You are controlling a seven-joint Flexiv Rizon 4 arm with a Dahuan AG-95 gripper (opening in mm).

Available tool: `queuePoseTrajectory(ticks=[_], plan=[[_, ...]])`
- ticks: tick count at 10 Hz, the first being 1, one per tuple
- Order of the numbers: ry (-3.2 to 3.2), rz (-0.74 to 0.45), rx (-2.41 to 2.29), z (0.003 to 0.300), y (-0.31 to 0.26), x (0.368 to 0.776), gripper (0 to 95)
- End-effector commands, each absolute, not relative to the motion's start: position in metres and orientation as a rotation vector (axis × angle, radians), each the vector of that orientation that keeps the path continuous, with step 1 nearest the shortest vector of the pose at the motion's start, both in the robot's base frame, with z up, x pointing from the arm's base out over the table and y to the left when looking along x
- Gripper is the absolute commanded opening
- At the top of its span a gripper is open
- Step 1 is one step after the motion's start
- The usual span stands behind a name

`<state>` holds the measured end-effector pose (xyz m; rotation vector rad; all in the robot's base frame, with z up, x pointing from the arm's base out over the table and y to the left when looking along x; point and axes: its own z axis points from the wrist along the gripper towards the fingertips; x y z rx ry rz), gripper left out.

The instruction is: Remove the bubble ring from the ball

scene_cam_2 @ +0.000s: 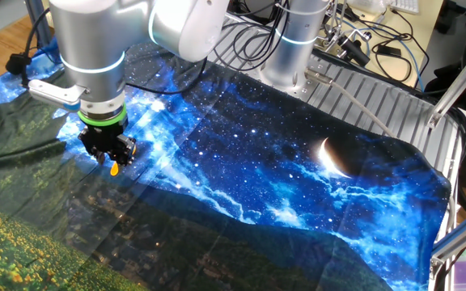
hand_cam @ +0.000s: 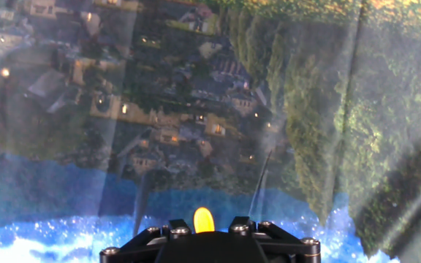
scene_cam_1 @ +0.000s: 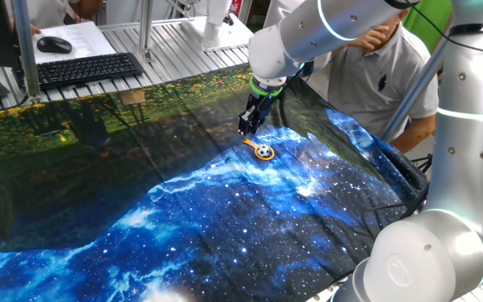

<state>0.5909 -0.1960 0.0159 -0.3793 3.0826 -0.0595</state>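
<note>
The orange-yellow bubble ring (scene_cam_1: 262,152) lies on the blue part of the cloth, its short handle pointing up-left. The ball (scene_cam_1: 264,153) is a small white spot inside the hoop. My gripper (scene_cam_1: 249,126) hangs just above the handle end, its jaws a little apart. In the hand view the gripper (hand_cam: 205,229) sits at the bottom edge, and the rounded orange end of the ring (hand_cam: 203,218) shows in the gap between the two fingers, touching neither. In the other fixed view the gripper (scene_cam_2: 108,152) hides all but an orange tip of the ring (scene_cam_2: 114,168). The ball is hidden there and in the hand view.
A printed cloth (scene_cam_1: 225,218) with a starry blue and dark landscape pattern covers the table. A keyboard (scene_cam_1: 86,69) and mouse (scene_cam_1: 54,44) lie behind it. A person (scene_cam_1: 384,75) sits at the far right edge. The arm's base (scene_cam_1: 443,235) stands at the right.
</note>
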Motion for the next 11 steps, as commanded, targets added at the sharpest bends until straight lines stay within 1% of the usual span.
queuePoseTrajectory(ticks=[1,7,8,11], plan=[[3.084,-0.06,-0.378,0.015,-0.196,0.587,38.0],[3.084,-0.045,-0.378,0.007,-0.196,0.585,38.0],[3.085,-0.044,-0.378,0.007,-0.196,0.585,19.0],[3.084,-0.04,-0.378,0.004,-0.196,0.584,19.0]])
